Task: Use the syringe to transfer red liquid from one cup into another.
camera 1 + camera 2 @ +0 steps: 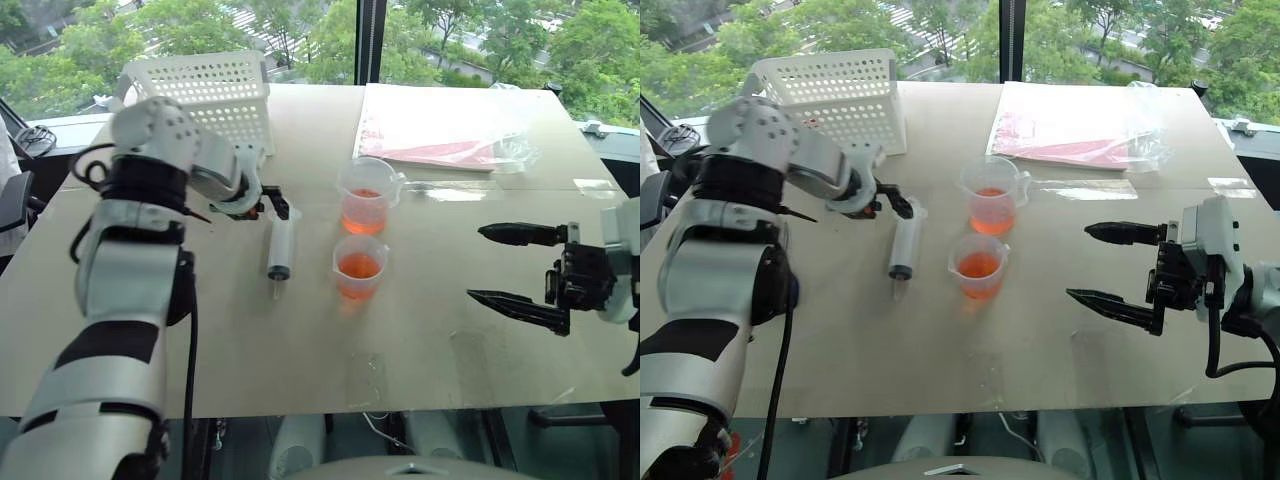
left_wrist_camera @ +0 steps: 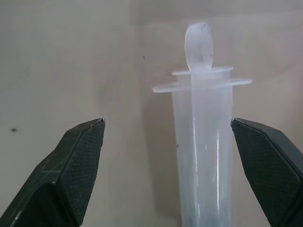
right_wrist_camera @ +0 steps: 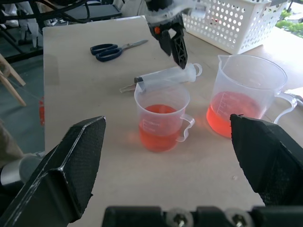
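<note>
The syringe [image 1: 280,245] lies flat on the table, nozzle toward me, apparently empty. My left gripper [image 1: 272,207] is at its plunger end. In the left wrist view the barrel [image 2: 203,151] lies between the two spread fingers [image 2: 71,175], nearer one of them, and is not gripped. To the syringe's right stand the taller spouted cup [image 1: 367,195] and, nearer me, the smaller cup [image 1: 358,265]. Both hold red liquid. My right gripper [image 1: 476,263] hovers open and empty well to the right of the cups.
A white perforated basket [image 1: 205,95] stands at the back left, just behind the left gripper. A clear bag with a pink sheet [image 1: 440,130] lies at the back right. Blue-handled scissors [image 3: 113,48] lie to the left of the syringe. The table's front edge [image 1: 400,405] is close.
</note>
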{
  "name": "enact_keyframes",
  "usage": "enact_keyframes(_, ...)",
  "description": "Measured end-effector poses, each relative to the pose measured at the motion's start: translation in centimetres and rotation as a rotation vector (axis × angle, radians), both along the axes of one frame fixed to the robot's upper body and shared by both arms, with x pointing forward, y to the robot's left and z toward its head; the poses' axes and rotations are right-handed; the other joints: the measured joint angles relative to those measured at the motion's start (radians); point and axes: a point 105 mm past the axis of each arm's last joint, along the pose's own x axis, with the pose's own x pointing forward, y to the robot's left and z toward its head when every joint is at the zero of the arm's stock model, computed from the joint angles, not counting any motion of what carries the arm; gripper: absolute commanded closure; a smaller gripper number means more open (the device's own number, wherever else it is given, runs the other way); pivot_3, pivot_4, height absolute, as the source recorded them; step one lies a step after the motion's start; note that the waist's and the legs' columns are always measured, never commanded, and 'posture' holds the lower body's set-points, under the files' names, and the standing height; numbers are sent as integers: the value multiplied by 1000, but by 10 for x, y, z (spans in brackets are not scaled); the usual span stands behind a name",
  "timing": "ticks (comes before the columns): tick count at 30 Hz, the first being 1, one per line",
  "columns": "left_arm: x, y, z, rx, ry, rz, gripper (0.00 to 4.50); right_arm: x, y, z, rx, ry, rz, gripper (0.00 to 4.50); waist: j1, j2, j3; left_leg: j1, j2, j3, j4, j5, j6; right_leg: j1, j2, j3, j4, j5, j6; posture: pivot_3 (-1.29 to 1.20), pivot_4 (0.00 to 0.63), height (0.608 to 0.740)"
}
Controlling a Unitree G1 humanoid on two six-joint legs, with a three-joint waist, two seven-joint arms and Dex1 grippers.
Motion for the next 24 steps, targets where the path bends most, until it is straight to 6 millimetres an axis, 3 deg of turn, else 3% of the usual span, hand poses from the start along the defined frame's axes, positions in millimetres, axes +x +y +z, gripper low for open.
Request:
enact_keyframes(3,-4,-5,-21,17,90,18,1889,-4,4,-2,4,6,-9,0,-1,-1,1,0,-1,0,0,0,0,0,-1,0,0,0,0,0,150,740)
enact_keyframes(6,-4,-3,-22,21,99,26,2988,-6,4,-1,8,4,-12,0,-1,0,0,1,-1,0,0,0,0,0,-1,0,1,0,0,0,150,740)
enact_keyframes(12,-1,4,-12,-48,9,7,3077,-7,5,-2,15,10,-21,0,-8,-2,1,0,0,-2,0,1,-1,0,-1,1,2,0,0,0,150,740)
enact_keyframes(14,5,1,20,-173,-156,-41,3077,-7,3,-2,16,9,-29,0,-12,-5,4,-2,2,-4,0,3,-5,-2,-1,0,2,0,0,0,150,740)
enact_keyframes(15,6,-8,56,-261,-309,-114,3077,-7,3,-1,18,3,-32,0,-11,-6,5,-2,2,-4,0,4,-7,-2,-2,0,2,0,0,0,150,740)
enact_keyframes(17,0,-19,97,-338,-465,-212,3077,-6,3,1,25,-5,-36,0,-7,-5,4,0,-1,-4,0,4,-7,-1,-3,1,2,0,0,0,150,740)
enact_keyframes(20,-11,-41,136,-521,-622,-358,3077,-1,5,6,48,-30,-43,0,0,-4,3,1,-2,-4,0,2,-4,0,-4,0,2,0,0,0,150,740)
enact_keyframes(24,-11,-86,182,-712,-999,-549,3077,19,7,23,81,-120,-89,0,5,-4,4,1,-5,-1,1,3,-3,2,-7,-2,2,0,0,0,150,740)
